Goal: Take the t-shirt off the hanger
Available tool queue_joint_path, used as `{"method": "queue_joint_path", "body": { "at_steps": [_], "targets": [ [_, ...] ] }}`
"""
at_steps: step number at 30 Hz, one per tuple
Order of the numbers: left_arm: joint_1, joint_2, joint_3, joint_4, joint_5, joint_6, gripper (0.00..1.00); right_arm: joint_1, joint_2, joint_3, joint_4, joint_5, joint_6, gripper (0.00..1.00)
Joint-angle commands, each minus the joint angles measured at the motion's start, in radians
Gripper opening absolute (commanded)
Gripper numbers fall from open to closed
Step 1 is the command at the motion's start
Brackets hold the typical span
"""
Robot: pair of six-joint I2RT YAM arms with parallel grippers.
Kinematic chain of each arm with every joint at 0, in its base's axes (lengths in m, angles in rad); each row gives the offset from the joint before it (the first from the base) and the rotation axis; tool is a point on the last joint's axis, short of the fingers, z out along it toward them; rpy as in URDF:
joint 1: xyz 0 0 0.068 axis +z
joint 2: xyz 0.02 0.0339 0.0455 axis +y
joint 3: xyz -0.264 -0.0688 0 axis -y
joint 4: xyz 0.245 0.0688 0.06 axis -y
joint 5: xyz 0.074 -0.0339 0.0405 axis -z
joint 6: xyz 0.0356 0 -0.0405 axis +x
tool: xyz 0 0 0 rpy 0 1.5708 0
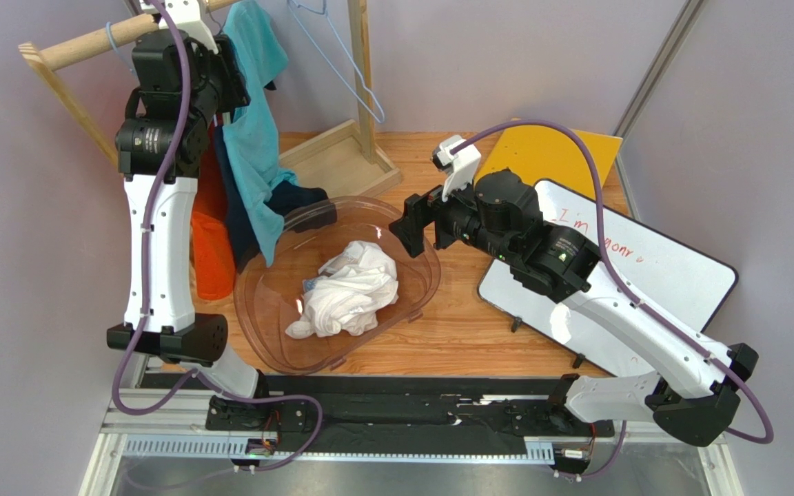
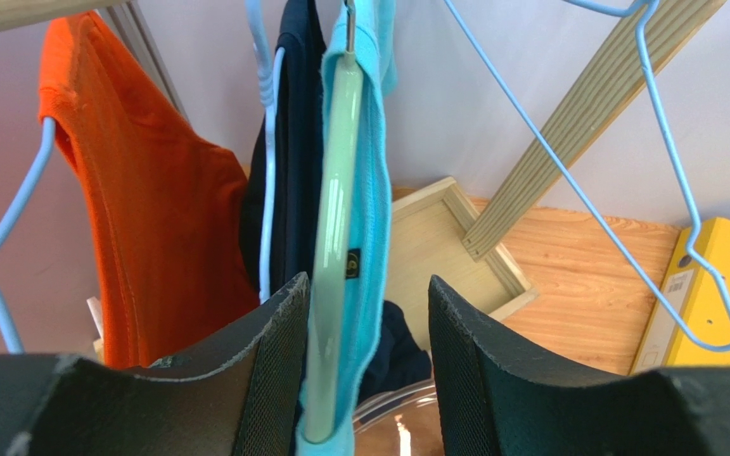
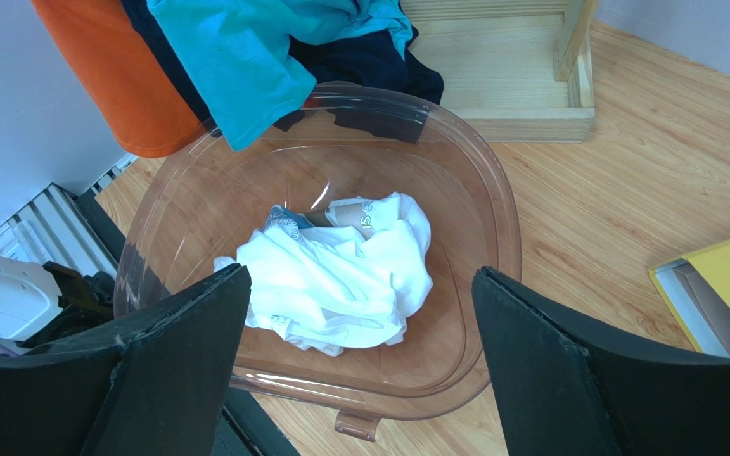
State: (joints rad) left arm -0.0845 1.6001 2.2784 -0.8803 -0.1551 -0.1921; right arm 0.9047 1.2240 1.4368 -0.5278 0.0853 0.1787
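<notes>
A teal t-shirt [image 1: 256, 124] hangs from a pale green hanger [image 2: 335, 218] on the wooden rail [image 1: 91, 41]. In the left wrist view the hanger's arm, wrapped in the teal t-shirt [image 2: 371, 190], runs down between my left gripper's [image 2: 367, 285] jaws. The left finger lies against the hanger and the right finger stands apart from the cloth, so the jaws are open. My left gripper [image 1: 227, 83] is raised at the rail. My right gripper [image 3: 359, 274] hovers wide open over the tub, holding nothing. The teal t-shirt's hem [image 3: 236, 66] droops over the tub's far rim.
An orange t-shirt [image 2: 150, 209] and a navy one [image 2: 293, 142] hang left of the teal one on blue wire hangers. An empty blue hanger [image 2: 664, 171] hangs to the right. A clear brown tub [image 1: 422, 279] holds a crumpled white t-shirt [image 1: 349, 289]. A yellow folder [image 1: 556, 155] and a whiteboard [image 1: 660, 269] lie to the right.
</notes>
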Motion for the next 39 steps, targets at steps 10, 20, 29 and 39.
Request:
{"method": "queue_joint_path", "body": {
  "at_steps": [10,20,29,39],
  "targets": [
    [0.020,-0.042,-0.054,0.055,0.019,-0.009,0.52,0.000,-0.001,0.004,0.041,0.001,-0.013,0.92],
    [0.022,-0.019,-0.089,0.063,-0.009,0.010,0.42,0.002,-0.006,-0.003,0.048,-0.001,-0.013,0.92],
    [0.035,-0.019,-0.148,0.087,0.052,-0.010,0.20,0.002,0.000,0.001,0.046,0.001,-0.012,0.92],
    [0.043,-0.055,-0.057,0.099,0.147,-0.052,0.00,0.000,-0.004,0.005,0.043,0.001,-0.015,0.92]
  ]
}}
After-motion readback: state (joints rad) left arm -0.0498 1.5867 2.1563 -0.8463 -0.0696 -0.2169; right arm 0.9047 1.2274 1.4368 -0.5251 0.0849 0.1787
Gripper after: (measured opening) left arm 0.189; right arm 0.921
